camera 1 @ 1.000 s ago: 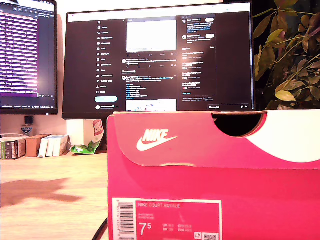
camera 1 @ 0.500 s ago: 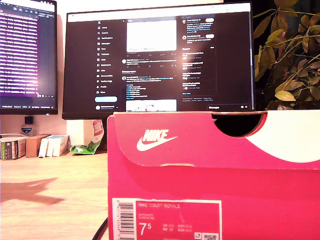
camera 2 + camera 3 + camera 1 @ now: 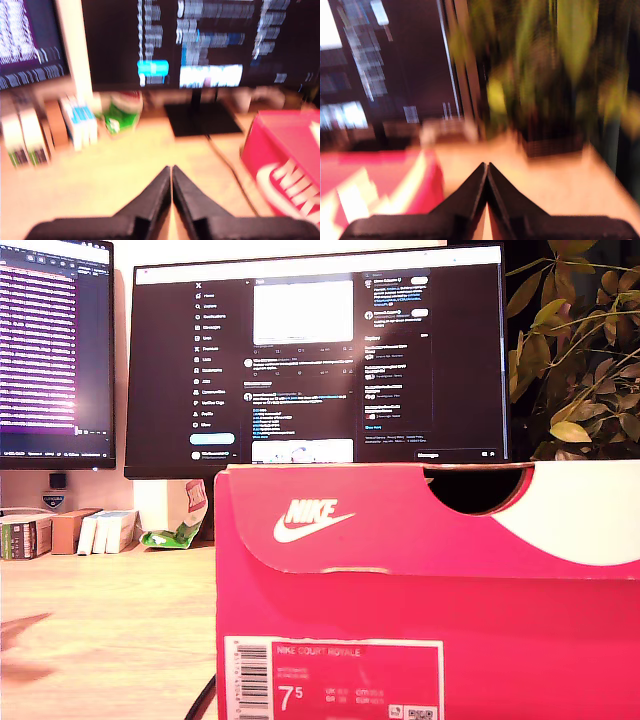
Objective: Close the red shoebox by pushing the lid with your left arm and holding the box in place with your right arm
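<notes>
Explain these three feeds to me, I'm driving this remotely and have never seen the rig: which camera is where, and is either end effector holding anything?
The wide picture comes from a fixed camera low on the desk, right behind the red shoebox, with two monitors and a plant beyond it. No arm shows there.

The other two pictures come from cameras riding on the arms. Both are blurred. My first end effector is the dark wedge over the wooden desk, with the shoebox off to one side. My second end effector hangs over the desk beside the box, facing the plant. Both look shut, tips together, holding nothing.
</notes>
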Robot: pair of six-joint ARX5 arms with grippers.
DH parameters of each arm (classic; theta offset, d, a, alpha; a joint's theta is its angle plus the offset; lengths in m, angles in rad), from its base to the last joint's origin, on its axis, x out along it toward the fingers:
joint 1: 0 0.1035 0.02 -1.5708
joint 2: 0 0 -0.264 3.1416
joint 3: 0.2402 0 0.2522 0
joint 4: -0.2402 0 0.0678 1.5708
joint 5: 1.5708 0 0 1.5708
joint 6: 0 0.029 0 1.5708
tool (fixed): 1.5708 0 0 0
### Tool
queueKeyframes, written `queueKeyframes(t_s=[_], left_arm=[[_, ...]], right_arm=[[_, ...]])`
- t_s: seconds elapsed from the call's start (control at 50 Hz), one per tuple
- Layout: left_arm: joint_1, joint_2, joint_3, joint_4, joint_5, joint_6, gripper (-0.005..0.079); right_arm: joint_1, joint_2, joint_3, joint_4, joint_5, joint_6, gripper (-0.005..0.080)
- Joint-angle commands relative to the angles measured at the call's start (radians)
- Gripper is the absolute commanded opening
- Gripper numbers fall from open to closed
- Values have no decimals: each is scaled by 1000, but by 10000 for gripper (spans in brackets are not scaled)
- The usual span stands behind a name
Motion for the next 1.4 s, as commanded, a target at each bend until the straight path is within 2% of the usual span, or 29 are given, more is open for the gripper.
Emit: queueKeyframes(t_s=[0.0,0.28,0.56,0.7,0.82,1.02,1.38], left_arm=[[3,-28,-55,9,-14,-16,-19],[-1,-131,-138,61,-60,-84,-19],[-1,-132,-242,173,-127,-58,-19],[-1,-132,-299,212,-151,11,-19],[-1,-133,-344,275,-151,19,-19],[-1,-133,-400,314,-163,53,-19],[-1,-134,-494,368,-174,49,-19]], right_arm=[[21,-41,-32,24,-4,23,-13],[127,-156,-113,33,6,23,-13],[216,-204,-218,71,157,-61,-12],[216,-249,-234,55,234,-105,-12],[212,-293,-249,52,289,-111,-12],[204,-291,-295,90,287,-126,-12],[204,-291,-364,124,287,-146,-12]])
